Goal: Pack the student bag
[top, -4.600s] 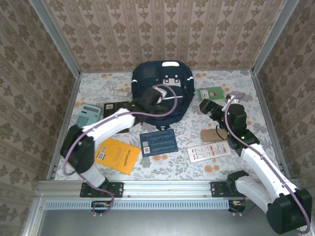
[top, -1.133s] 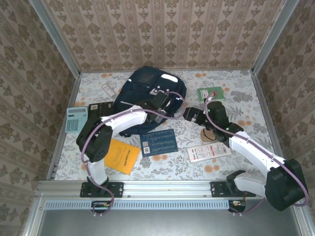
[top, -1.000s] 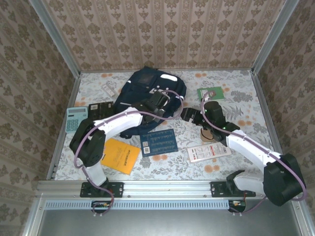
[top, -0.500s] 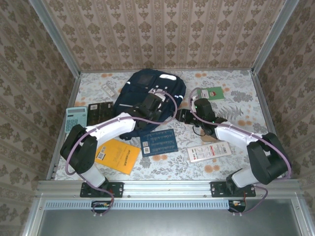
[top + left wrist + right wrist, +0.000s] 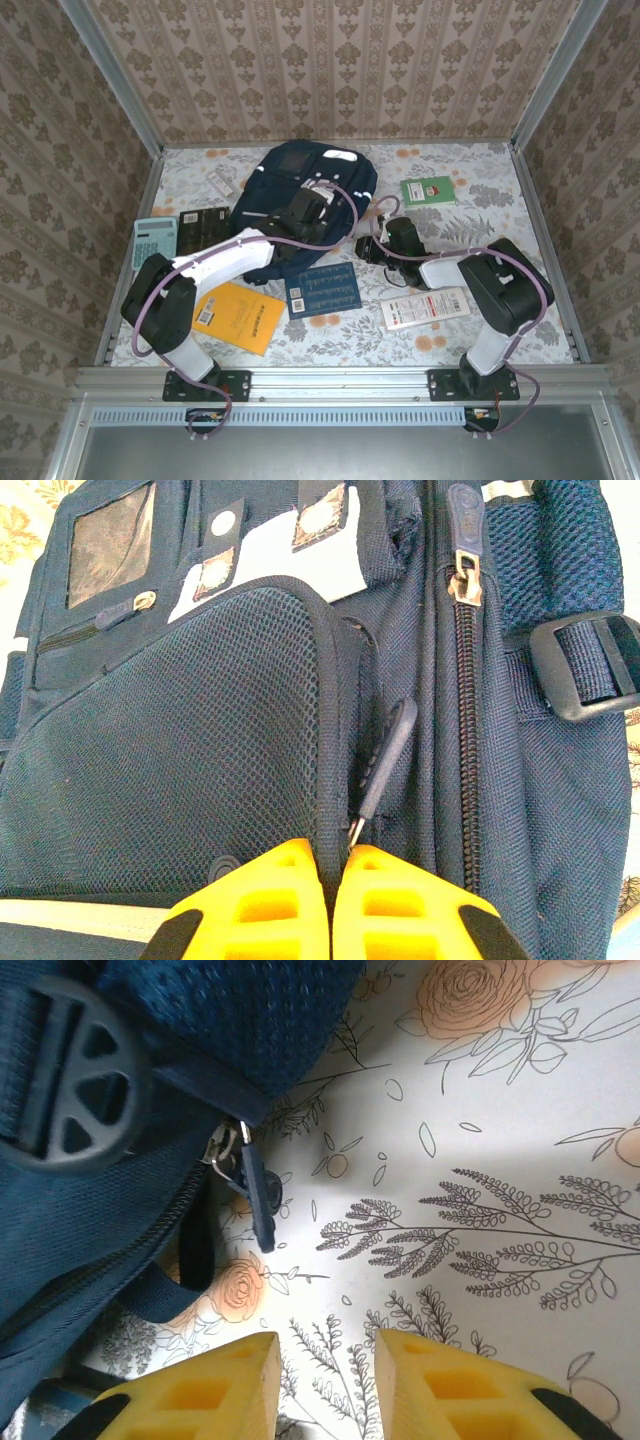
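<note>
Lying toward the back of the flower-printed table (image 5: 490,175), the student bag (image 5: 300,185) rests flat with its front up and its top pointing away from the arms (navy fabric, white stripe, pale patch near the top). On the bag's front, the left gripper (image 5: 333,855) has its yellow fingers pressed together at the edge of the mesh pocket (image 5: 190,710). They pinch the pocket's piped edge, right beside the front zip pull (image 5: 388,742), a dark tab that sticks up beside the main zipper (image 5: 465,730).

At the bag's near right corner, the right gripper (image 5: 325,1345) sits close over the cloth with its jaws apart and nothing between them. The corner zip pull (image 5: 257,1192) dangles off the bag's edge just ahead of its fingertips, not touching them, near a round black buckle (image 5: 70,1075).

Just in front of the bag lies a blue book (image 5: 323,288), and to the bag's near left an orange booklet (image 5: 238,315). Left of the bag is a flat black item (image 5: 205,222) and, beyond it, a pale green calculator (image 5: 153,243). Right of the bag sits a green booklet (image 5: 427,190). To its near right lies a white leaflet (image 5: 425,308) with red print, well apart from the bag.
</note>
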Controlling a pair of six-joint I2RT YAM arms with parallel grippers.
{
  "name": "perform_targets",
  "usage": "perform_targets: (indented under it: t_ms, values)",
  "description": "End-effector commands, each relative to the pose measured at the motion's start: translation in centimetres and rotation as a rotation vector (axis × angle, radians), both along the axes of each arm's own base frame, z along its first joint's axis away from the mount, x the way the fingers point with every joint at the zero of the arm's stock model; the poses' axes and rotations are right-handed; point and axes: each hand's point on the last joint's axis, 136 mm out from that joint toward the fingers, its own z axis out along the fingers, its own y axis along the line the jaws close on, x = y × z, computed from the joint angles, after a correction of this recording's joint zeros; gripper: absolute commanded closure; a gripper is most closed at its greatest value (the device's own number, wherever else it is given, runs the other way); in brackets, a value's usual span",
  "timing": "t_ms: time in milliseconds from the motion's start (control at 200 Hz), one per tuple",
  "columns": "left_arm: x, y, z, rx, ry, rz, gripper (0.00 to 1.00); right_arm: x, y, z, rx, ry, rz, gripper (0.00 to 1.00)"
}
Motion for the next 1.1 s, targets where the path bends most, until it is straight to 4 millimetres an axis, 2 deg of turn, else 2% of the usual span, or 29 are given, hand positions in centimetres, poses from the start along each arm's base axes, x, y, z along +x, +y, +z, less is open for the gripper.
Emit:
perform_targets:
  t_ms: [0, 240, 485, 705, 845, 950, 1025, 1050, 1095]
  values:
    - [1.7, 0.1, 5.0, -0.107, -0.108, 0.064, 1.00, 1.9, 1.4, 2.3, 0.037, -0.108, 0.021, 0.68]
    - [1.7, -0.1, 4.7, -0.099, -0.099, 0.055, 1.00, 2.2, 1.5, 2.9, 0.013, -0.120, 0.034, 0.57]
    - [1.7, -0.2, 4.5, -0.095, -0.093, 0.053, 1.00, 2.6, 2.2, 6.1, 0.042, -0.153, 0.064, 0.46]
    - [1.7, -0.4, 4.2, -0.092, -0.085, 0.043, 1.00, 3.9, 2.9, 6.7, 0.080, -0.144, 0.076, 0.42]
    - [1.6, -0.6, 4.0, -0.092, -0.079, 0.029, 1.00, 4.9, 3.7, 6.7, 0.132, -0.121, 0.096, 0.49]
    - [1.6, -0.8, 3.6, -0.085, -0.069, 0.016, 1.00, 5.4, 4.2, 6.8, 0.169, -0.107, 0.112, 0.60]
    - [1.6, -0.8, 3.4, -0.080, -0.064, 0.015, 1.00, 5.7, 4.5, 6.9, 0.183, -0.101, 0.119, 0.75]
    - [1.6, -0.8, 3.3, -0.075, -0.060, 0.013, 1.00, 5.7, 4.5, 7.0, 0.187, -0.105, 0.120, 0.83]
    - [1.4, -0.8, 3.3, -0.066, -0.056, 0.008, 1.00, 5.7, 4.5, 7.2, 0.190, -0.107, 0.119, 0.90]
